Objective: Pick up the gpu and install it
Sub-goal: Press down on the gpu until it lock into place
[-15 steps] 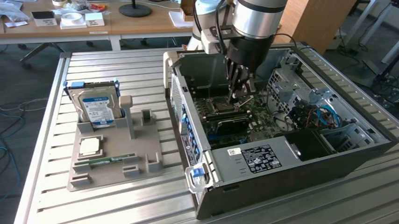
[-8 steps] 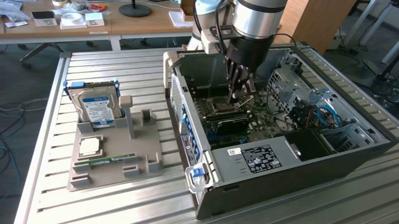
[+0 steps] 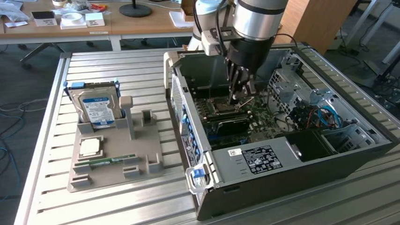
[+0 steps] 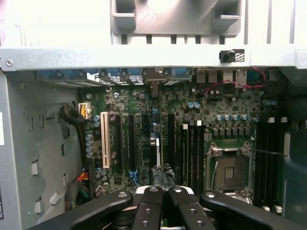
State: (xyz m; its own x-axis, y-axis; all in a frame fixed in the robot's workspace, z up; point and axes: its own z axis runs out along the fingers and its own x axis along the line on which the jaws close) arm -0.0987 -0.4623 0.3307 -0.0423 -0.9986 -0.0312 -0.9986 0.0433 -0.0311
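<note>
One hard drive [image 3: 97, 111] with blue-white label unreadable, one open computer case [image 3: 325, 159], one clenched pincer [image 3: 239, 96] over motherboard [image 4: 192, 129], grasping nothing visible.

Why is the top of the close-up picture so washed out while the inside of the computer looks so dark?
In the wrist view, the table outside the computer case sits in bright light and blows out to near white, while the motherboard lies shaded by the case walls. In the exterior view, light falls evenly on the slatted table, with mild glare on the arm's metal sleeve.
</note>
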